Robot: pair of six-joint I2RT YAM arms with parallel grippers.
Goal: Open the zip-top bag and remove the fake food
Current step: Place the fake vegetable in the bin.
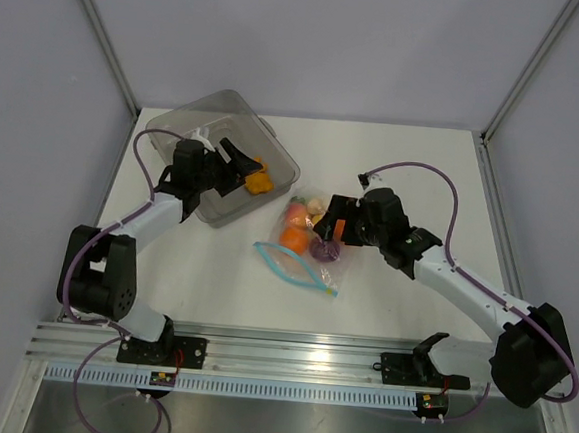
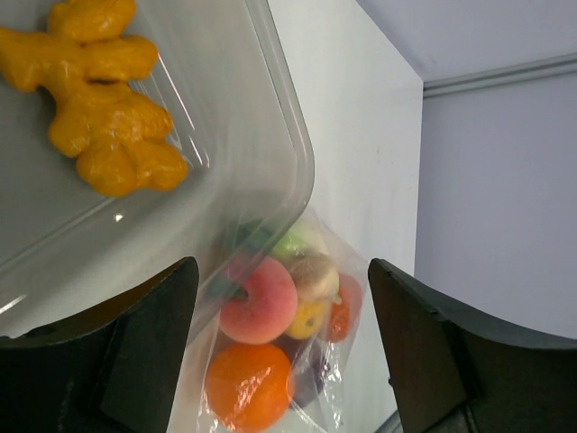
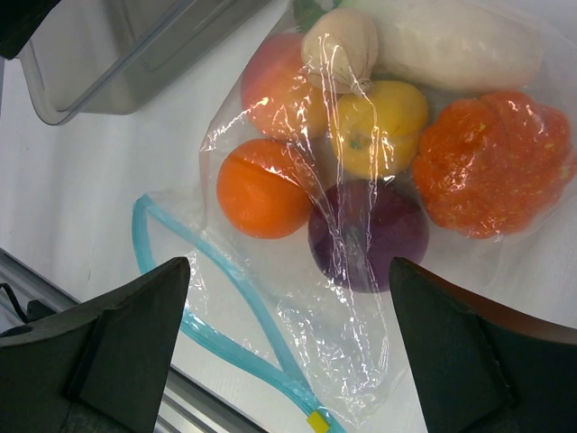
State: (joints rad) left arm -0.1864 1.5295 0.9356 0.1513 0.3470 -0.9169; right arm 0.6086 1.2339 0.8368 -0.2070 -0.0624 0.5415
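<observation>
Left hand [image 2: 281,271] gapes empty over the tub [image 2: 225,108]; right hand [image 3: 288,266], wide open, empty, over the bag [image 3: 334,352] of food [image 3: 263,189].

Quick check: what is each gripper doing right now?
Left gripper: jaws open, empty, above the clear tub.
Right gripper: jaws open, empty, over the zip-top bag.
</observation>
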